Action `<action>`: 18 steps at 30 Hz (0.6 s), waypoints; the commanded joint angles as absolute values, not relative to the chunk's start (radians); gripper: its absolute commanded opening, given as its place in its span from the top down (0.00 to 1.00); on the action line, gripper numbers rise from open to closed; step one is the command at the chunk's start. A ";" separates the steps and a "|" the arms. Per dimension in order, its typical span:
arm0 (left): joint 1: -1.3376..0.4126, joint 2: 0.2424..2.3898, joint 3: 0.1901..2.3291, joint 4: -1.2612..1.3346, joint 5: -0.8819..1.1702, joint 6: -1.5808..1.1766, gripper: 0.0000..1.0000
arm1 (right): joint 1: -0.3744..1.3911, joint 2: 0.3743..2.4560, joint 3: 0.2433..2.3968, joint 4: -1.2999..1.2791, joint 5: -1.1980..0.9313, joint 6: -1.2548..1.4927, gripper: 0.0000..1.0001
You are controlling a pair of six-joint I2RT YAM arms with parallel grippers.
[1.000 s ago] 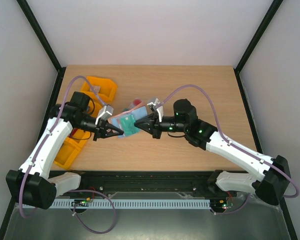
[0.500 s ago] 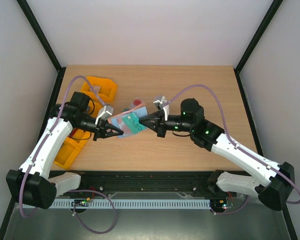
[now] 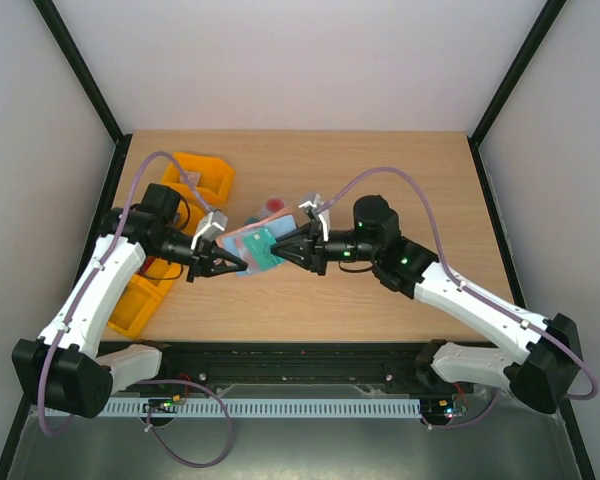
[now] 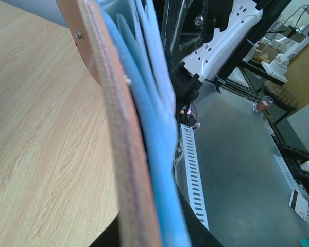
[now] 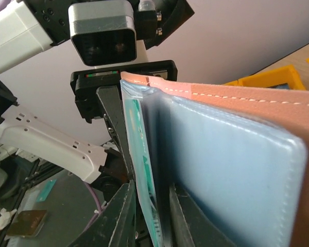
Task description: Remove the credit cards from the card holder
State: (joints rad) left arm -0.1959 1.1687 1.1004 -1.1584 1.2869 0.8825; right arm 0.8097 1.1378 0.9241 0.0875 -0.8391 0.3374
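Observation:
My left gripper (image 3: 237, 265) is shut on the card holder (image 3: 248, 235) and holds it lifted and folded open over the table. In the left wrist view the card holder (image 4: 127, 154) is edge-on, reddish-brown outside and blue inside, clamped in my left gripper (image 4: 152, 234). A teal credit card (image 3: 265, 250) sticks out of a pocket toward my right gripper (image 3: 286, 250). In the right wrist view my right gripper (image 5: 151, 188) straddles the teal card's (image 5: 142, 154) edge, its jaws slightly apart, beside the blue inner pocket (image 5: 232, 154). A red-marked patch (image 3: 272, 205) shows at the holder's far end.
Orange plastic bins stand at the left: one (image 3: 206, 175) at the back, another (image 3: 138, 300) under the left arm. The left arm's wrist camera (image 5: 103, 31) faces the right gripper closely. Black frame posts and white walls border the wooden table (image 3: 400, 190).
The right gripper drew back to the right without the teal card, then came in again onto the card's edge with jaws slightly parted. The left arm and holder stayed still.

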 commanded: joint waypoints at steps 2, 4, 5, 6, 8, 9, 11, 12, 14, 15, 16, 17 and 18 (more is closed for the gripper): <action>-0.193 1.166 1.109 -1.152 1.335 0.904 0.98 | 0.811 1.182 0.926 0.135 -0.890 0.356 0.81; -0.193 1.166 1.107 -1.152 1.335 0.904 0.98 | 0.812 1.181 0.926 0.141 -0.890 0.355 0.88; -0.193 1.166 1.106 -1.152 1.335 0.904 0.98 | 0.813 1.173 0.925 0.142 -0.887 0.349 0.93; -0.193 1.166 1.104 -1.151 1.337 0.902 0.98 | 0.812 1.157 0.922 0.140 -0.873 0.340 0.96; -0.191 1.166 1.100 -1.140 1.339 0.883 0.98 | 0.809 1.115 0.909 0.127 -0.815 0.322 0.98; -0.189 1.163 1.092 -1.117 1.342 0.852 0.98 | 0.805 1.090 0.903 0.104 -0.783 0.309 0.98; -0.187 1.159 1.057 -1.044 1.347 0.760 0.98 | 0.786 1.043 0.885 0.056 -0.726 0.286 0.98; -0.188 1.156 1.035 -0.989 1.353 0.696 0.98 | 0.772 1.022 0.879 0.026 -0.702 0.275 0.98; -0.192 1.156 1.010 -0.883 1.351 0.564 0.98 | 0.739 0.984 0.872 -0.044 -0.646 0.257 0.98; -0.193 1.159 0.992 -0.820 1.361 0.482 0.98 | 0.721 0.966 0.866 -0.067 -0.633 0.251 0.98; -0.198 1.162 0.970 -0.747 1.371 0.396 0.98 | 0.701 0.945 0.861 -0.085 -0.625 0.249 0.98; -0.201 1.165 0.946 -0.675 1.372 0.281 0.98 | 0.690 0.931 0.858 -0.098 -0.618 0.249 0.98; -0.205 1.171 0.914 -0.602 1.374 0.194 0.98 | 0.682 0.921 0.859 -0.111 -0.604 0.250 0.98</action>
State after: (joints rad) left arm -0.1974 1.1645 0.9867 -0.8925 1.3239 0.5606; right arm 0.7265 0.9813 0.8707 -0.0254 -0.7044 0.2825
